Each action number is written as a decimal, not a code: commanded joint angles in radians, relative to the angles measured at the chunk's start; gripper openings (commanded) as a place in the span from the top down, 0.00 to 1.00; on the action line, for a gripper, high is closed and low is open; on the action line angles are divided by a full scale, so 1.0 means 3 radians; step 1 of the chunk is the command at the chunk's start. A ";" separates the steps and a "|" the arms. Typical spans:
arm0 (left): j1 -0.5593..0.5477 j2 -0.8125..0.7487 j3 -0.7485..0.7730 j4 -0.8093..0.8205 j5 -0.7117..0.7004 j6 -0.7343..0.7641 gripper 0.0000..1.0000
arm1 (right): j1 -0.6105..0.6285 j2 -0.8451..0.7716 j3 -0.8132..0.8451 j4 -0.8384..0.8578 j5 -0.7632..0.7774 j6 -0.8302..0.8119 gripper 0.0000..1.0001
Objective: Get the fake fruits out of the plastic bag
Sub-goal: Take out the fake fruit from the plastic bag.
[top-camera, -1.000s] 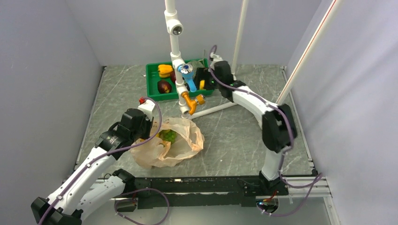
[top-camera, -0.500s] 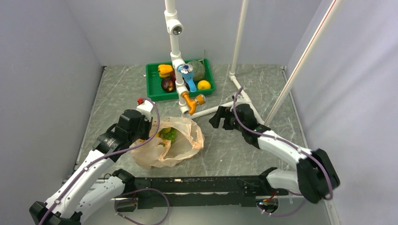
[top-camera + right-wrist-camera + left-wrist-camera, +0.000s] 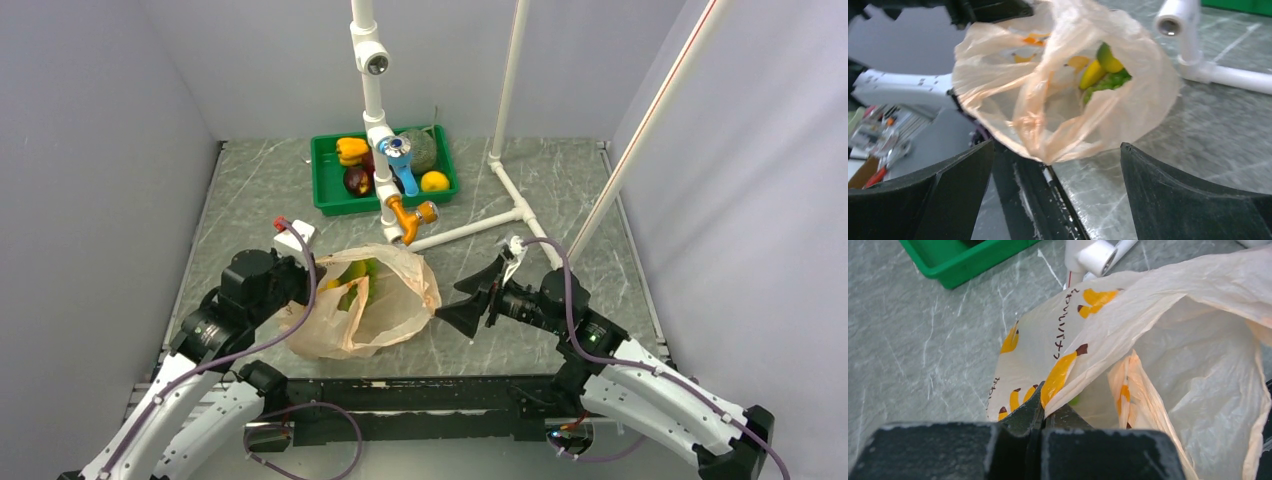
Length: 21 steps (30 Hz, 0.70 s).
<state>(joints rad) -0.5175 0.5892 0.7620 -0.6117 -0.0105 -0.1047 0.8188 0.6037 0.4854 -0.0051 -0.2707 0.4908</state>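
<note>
The only writing is on the plastic bag (image 3: 1198, 365). In the left wrist view a short vertical line of dark characters (image 3: 1064, 322) runs beside the yellow banana prints (image 3: 1058, 375). A second, shorter line (image 3: 993, 390) stands near the bag's lower left edge. They look like Japanese kana, but are too small and creased to read.

The peach plastic bag (image 3: 390, 300) bears yellow, brown-tipped banana prints, with green and yellow fruits (image 3: 1105, 77) inside and a green tray (image 3: 322, 190) beyond.
</note>
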 commanded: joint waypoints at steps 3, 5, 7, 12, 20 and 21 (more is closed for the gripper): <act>-0.0003 -0.0144 -0.0058 0.0248 0.0313 0.0087 1.00 | 0.0381 0.0056 0.0254 0.0251 -0.0335 -0.0273 0.01; -0.0003 -0.0119 -0.0063 0.0251 0.0331 0.0093 1.00 | 0.0527 0.0127 0.0366 0.0279 -0.0263 -0.0339 0.01; -0.0003 -0.0084 -0.0046 0.0231 0.0321 0.0091 1.00 | 0.0657 0.0221 0.0516 0.0284 -0.0244 -0.0438 0.01; -0.0003 -0.0102 -0.0054 0.0244 0.0301 0.0083 1.00 | 0.0930 0.0640 0.0971 0.0059 -0.0013 -0.0689 0.01; -0.0003 -0.0164 -0.0075 0.0297 0.0334 0.0064 1.00 | 0.1133 0.1278 0.0944 0.0632 0.0815 0.0401 0.03; -0.0003 -0.0170 -0.0079 0.0305 0.0333 0.0063 1.00 | 0.1144 0.1367 0.0955 0.0685 0.0875 0.0474 0.03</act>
<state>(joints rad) -0.5175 0.5518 0.7399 -0.5800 0.0662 -0.0902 1.1393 0.9558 0.7799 0.0895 -0.1890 0.4583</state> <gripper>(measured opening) 0.011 0.973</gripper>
